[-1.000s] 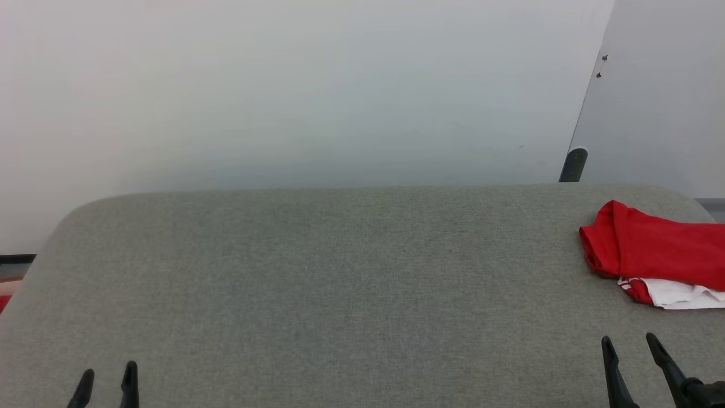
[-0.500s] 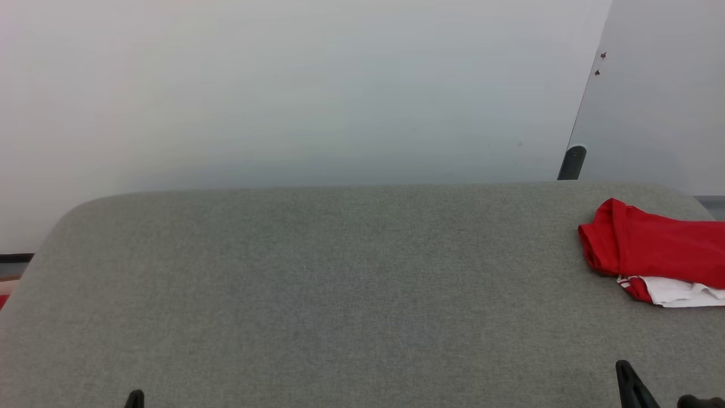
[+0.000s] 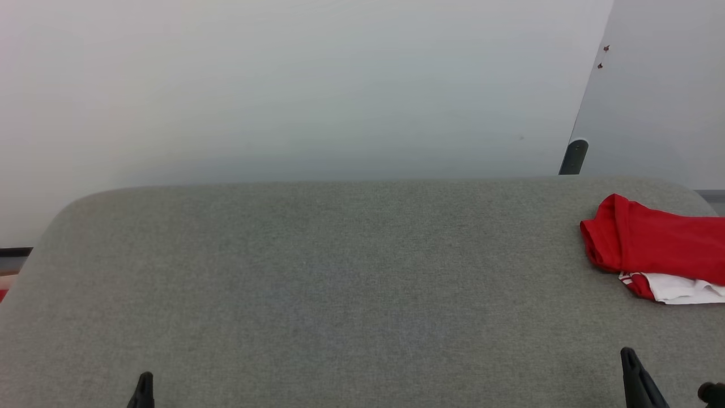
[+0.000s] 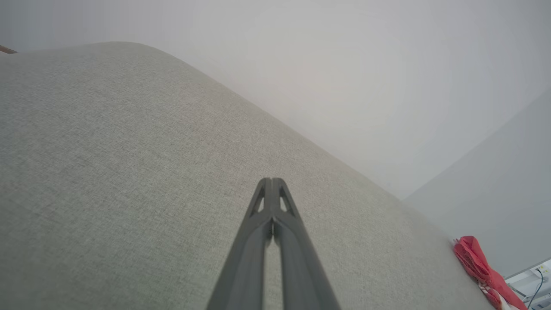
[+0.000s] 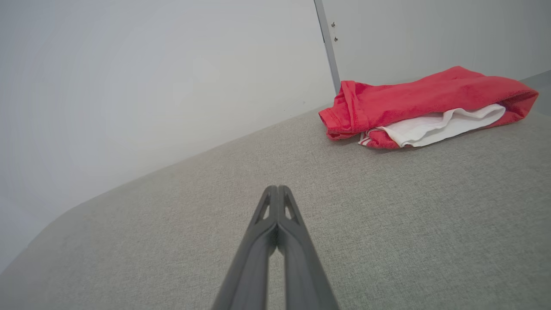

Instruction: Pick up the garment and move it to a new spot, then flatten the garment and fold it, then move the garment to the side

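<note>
At the grey table's (image 3: 340, 283) right end lies the folded garment (image 3: 651, 246); left gripper (image 4: 272, 181) and right gripper (image 5: 277, 188) hover pinched, empty, at the table's near edge. A stray brush could unfold or topple the garment.

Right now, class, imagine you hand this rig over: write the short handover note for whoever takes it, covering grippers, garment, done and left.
Garment: folded, lying at the right end of the grey surface.
Left gripper: shut, empty, at the near side.
Right gripper: shut, empty, touching nothing.
Done: folding and moving aside, by the look of it.
Left: seemingly nothing; check the fold.
</note>
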You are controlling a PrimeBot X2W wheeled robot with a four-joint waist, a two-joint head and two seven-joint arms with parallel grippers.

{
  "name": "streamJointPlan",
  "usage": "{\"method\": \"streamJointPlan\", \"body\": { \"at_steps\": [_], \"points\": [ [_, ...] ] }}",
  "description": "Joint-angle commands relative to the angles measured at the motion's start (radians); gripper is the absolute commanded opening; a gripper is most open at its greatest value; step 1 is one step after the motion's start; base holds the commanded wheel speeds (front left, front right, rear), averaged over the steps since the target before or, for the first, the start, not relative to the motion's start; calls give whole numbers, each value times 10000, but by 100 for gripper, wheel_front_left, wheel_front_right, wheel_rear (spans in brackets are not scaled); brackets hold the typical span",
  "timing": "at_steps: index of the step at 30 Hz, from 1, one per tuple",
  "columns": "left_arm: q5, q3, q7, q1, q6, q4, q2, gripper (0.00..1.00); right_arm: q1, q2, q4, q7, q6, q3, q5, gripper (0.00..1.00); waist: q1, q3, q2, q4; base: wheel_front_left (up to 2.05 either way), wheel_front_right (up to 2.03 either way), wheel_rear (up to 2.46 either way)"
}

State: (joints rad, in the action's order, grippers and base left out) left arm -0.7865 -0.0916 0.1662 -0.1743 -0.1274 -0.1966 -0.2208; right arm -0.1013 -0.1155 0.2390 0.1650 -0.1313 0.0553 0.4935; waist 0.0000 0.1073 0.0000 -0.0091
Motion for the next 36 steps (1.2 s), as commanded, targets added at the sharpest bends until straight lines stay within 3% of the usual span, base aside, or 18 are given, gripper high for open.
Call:
{"method": "streamJointPlan", "body": {
  "at_steps": [1, 36],
  "points": [
    [-269, -69, -60, 298, -9, 116, -54, 0, 365, -15, -145, -73, 2, 56, 343, 0, 0, -12, 0, 2, 0, 0, 0],
    [-3849, -150, -1296, 1472, -26, -145, 727, 0, 1178, 286, -68, -1292, 4, 301, 5192, 0, 0, -376, 0, 32, 0, 0, 0]
  ]
}}
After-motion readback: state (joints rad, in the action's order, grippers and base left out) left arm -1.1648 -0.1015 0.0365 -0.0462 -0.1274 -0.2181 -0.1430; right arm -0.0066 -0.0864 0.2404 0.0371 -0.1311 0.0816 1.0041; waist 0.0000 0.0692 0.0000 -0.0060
